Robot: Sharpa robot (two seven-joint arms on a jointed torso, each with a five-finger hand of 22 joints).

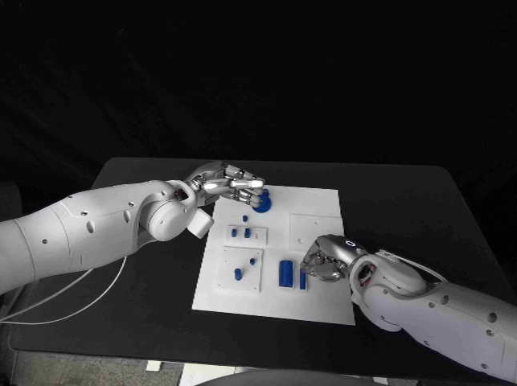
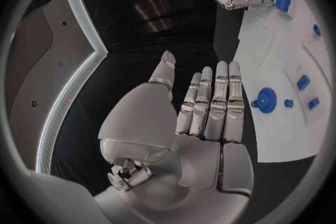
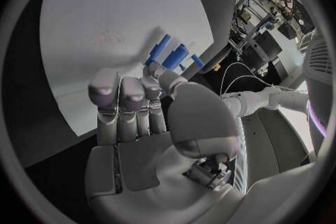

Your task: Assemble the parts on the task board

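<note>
The white task board [image 1: 316, 211] lies in the middle of the black table. My left hand [image 1: 229, 186] hovers at its far left corner with its fingers straight and together, holding nothing [image 2: 206, 106]. Just beside those fingers a round blue part [image 1: 264, 201] sits on the board [image 2: 266, 99]. My right hand [image 1: 326, 261] is at the board's right side with fingers curled [image 3: 136, 103], their tips at two upright blue blocks [image 1: 287, 273] [image 3: 168, 55]. It grips neither.
Small blue pegs [image 1: 250, 234] stand on a raised white plate at the board's left. Another peg [image 1: 237, 274] sits on the nearer plate. A white cable [image 1: 90, 297] trails over the table's left edge. Bare black table surrounds the board.
</note>
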